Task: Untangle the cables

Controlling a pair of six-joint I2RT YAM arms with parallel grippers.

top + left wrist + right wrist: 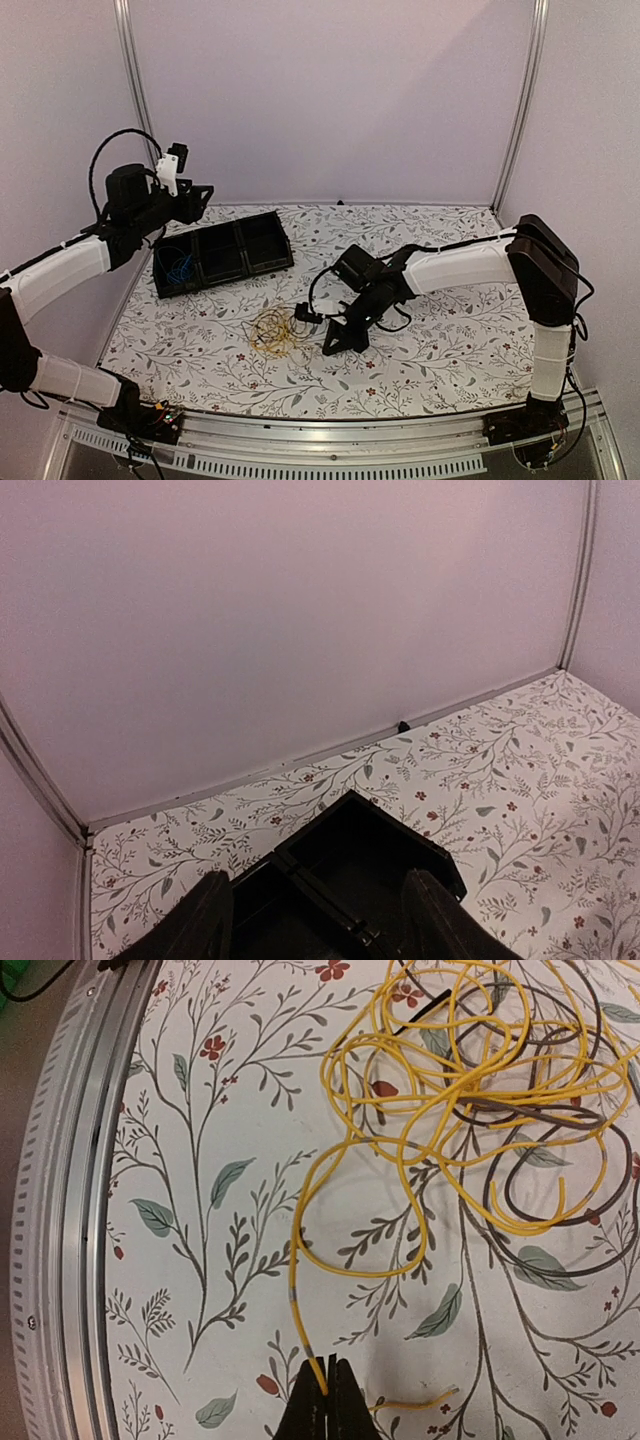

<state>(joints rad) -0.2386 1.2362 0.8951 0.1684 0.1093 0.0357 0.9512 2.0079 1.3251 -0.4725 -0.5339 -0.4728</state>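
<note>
Right wrist shows right jaws pinching the yellow cable (460, 1088); left jaws spread above black tray (400, 832).

place: robot lab cell | evidence: plain enclosure walls (330, 100), aluminium rail (300, 438) (floral table cover (450, 350))

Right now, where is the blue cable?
In the top view, the blue cable lies in the black tray, left compartment, left of the yellow cable.
</note>
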